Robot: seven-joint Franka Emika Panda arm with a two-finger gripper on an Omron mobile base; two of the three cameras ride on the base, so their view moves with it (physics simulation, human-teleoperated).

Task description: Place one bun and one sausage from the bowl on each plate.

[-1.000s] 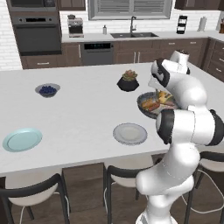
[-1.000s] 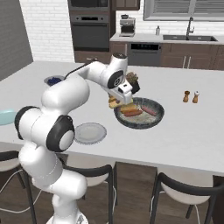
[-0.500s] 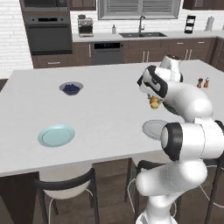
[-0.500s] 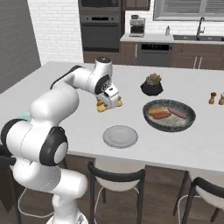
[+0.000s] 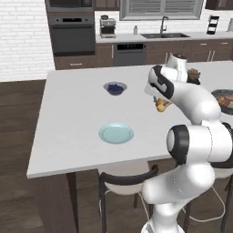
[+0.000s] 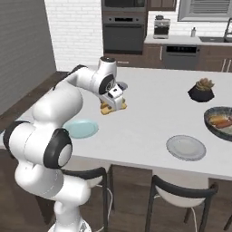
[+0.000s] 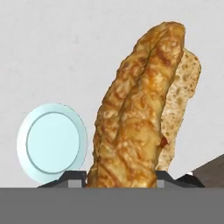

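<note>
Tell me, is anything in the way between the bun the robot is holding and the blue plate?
Nothing visible: the gripper holds the bun above bare counter, and the teal plate lies empty nearby.

Bright, even, flat rendered light across the white counter (image 5: 77,113), no glare on it. The arm drops no visible shadow on the counter just beside the teal plate (image 6: 80,129). The window (image 5: 159,8) behind the counter is covered by grey blinds and throws no clear beam. Both base views look soft and slightly blocky, and the far cabinets smear. In the hand view, the bun (image 7: 131,113) is coarse and pixelated up close, the teal plate beside it clean-edged.
</note>
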